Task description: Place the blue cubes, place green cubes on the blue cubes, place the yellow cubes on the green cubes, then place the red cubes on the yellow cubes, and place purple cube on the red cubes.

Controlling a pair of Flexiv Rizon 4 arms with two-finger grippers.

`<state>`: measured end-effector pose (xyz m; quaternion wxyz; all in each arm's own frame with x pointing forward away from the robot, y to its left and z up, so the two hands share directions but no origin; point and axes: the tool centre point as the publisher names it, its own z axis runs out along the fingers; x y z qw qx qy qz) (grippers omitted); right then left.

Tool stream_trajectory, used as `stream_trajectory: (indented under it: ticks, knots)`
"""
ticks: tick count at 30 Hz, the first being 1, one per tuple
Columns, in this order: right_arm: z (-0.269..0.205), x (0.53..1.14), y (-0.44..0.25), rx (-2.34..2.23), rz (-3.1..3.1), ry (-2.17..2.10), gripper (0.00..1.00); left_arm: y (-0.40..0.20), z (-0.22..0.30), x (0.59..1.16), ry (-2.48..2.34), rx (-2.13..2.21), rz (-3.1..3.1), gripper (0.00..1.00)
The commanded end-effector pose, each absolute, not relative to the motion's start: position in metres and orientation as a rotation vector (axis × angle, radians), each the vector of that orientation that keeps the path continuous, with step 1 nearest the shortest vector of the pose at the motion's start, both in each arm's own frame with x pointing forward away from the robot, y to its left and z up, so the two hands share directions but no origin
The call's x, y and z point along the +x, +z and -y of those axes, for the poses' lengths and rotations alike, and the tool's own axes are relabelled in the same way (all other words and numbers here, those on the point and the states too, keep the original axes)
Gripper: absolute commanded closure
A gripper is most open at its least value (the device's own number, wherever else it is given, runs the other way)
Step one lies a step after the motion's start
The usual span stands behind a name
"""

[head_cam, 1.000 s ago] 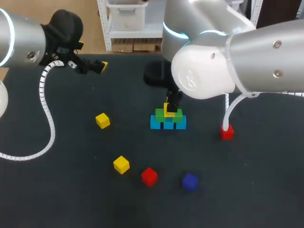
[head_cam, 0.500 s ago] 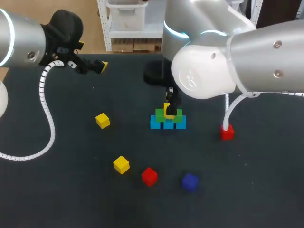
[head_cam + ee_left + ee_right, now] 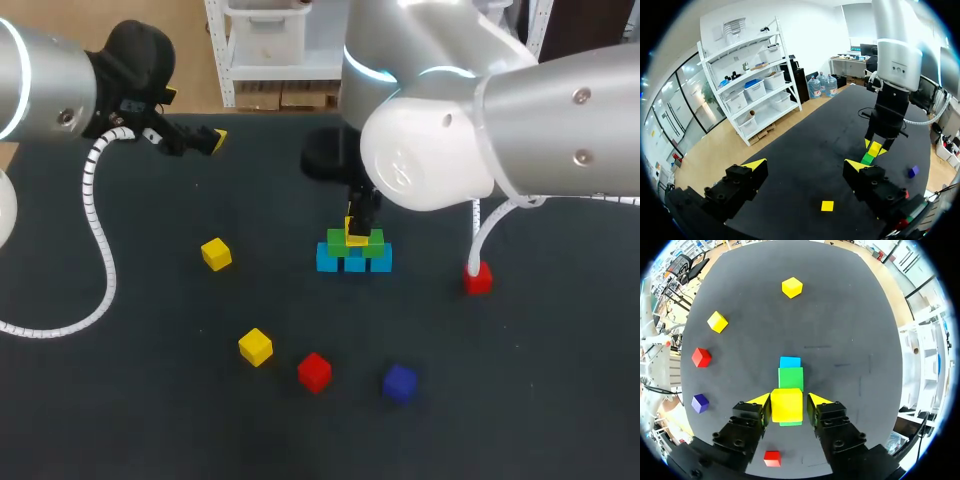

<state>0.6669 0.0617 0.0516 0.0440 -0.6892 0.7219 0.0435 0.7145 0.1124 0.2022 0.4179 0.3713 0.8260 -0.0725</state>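
While clamping the yellow cube (image 3: 356,239) mid-frame, the right gripper (image 3: 361,222) should be centring it across the green cubes (image 3: 336,243); the left gripper (image 3: 215,140) is gaping, upper left.

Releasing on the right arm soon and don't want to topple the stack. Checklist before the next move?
1. Right gripper shut on yellow cube: ok.
2. Cube above the green cubes, straddling the pair: ok.
3. Cube seated on the green, no gap: cannot tell.
4. Blue cubes in a row with small gaps under the green: ok.
5. Left gripper open, empty, away from the stack: ok.
6. Loose yellow cubes uncovered for the next pick: ok.
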Motion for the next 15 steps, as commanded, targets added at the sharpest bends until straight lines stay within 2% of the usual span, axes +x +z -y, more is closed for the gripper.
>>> stream_trajectory:
  ticks: [1,7,15]
  knots:
    - [-0.0614,0.6676,0.0511,-2.104,-2.205,0.130,0.56,0.2017,-0.1136,0.7150,-0.188,0.935,-2.069,0.00]
    - [-0.0620,0.6681,0.0501,-2.103,-2.208,0.133,0.56,0.2017,-0.1136,0.7150,-0.188,0.935,-2.069,0.00]
    - [-0.0635,0.6690,0.0497,-2.099,-2.209,0.137,0.60,0.2017,-0.1136,0.7150,-0.188,0.935,-2.069,0.00]
